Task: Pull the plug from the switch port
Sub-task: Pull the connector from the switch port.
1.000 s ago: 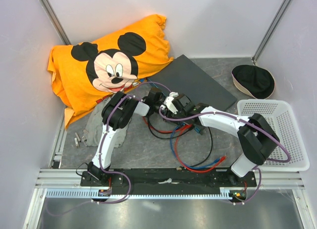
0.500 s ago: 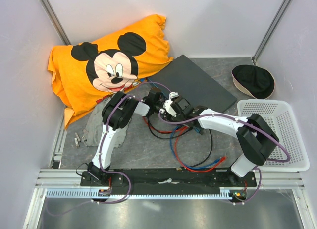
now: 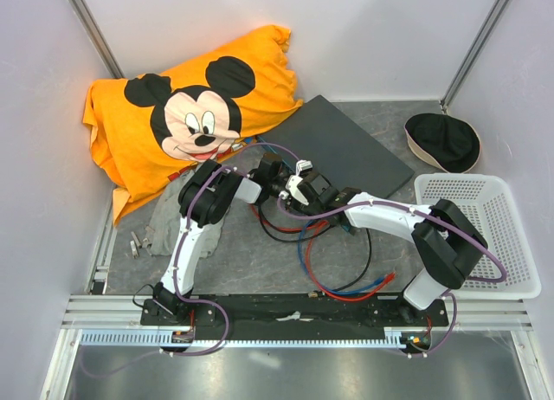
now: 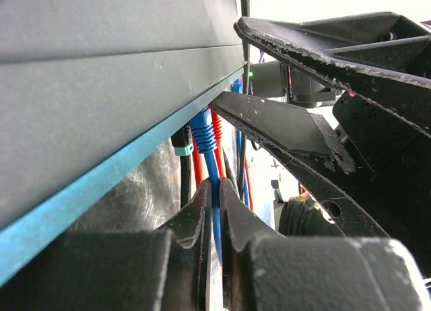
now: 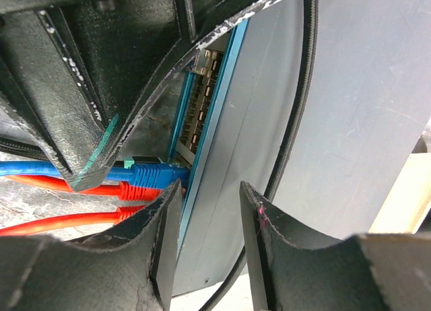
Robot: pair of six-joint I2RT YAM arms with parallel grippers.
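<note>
The switch [image 3: 342, 149] is a flat dark grey box lying at the table's middle, its teal socket face [image 5: 202, 132] turned toward the arms. A blue plug [image 5: 151, 173] sits in a port of that face, with red plugs [image 5: 138, 190] beside it. My left gripper [image 4: 215, 186] is shut on the blue cable [image 4: 215, 217] a short way behind the blue plug [image 4: 202, 132]. My right gripper [image 5: 210, 190] straddles the switch's front edge, one finger on the teal face and the other on the grey top. Both grippers meet at the switch's near left corner [image 3: 286, 185].
An orange Mickey pillow [image 3: 190, 106] lies at the back left, with a grey cloth [image 3: 164, 222] below it. A black cap [image 3: 443, 140] and a white basket [image 3: 485, 231] are on the right. Red, blue and black cables [image 3: 338, 274] loop between the arms.
My right wrist has shifted slightly left, closer to the left gripper. The left arm and the blue plug have not visibly moved.
</note>
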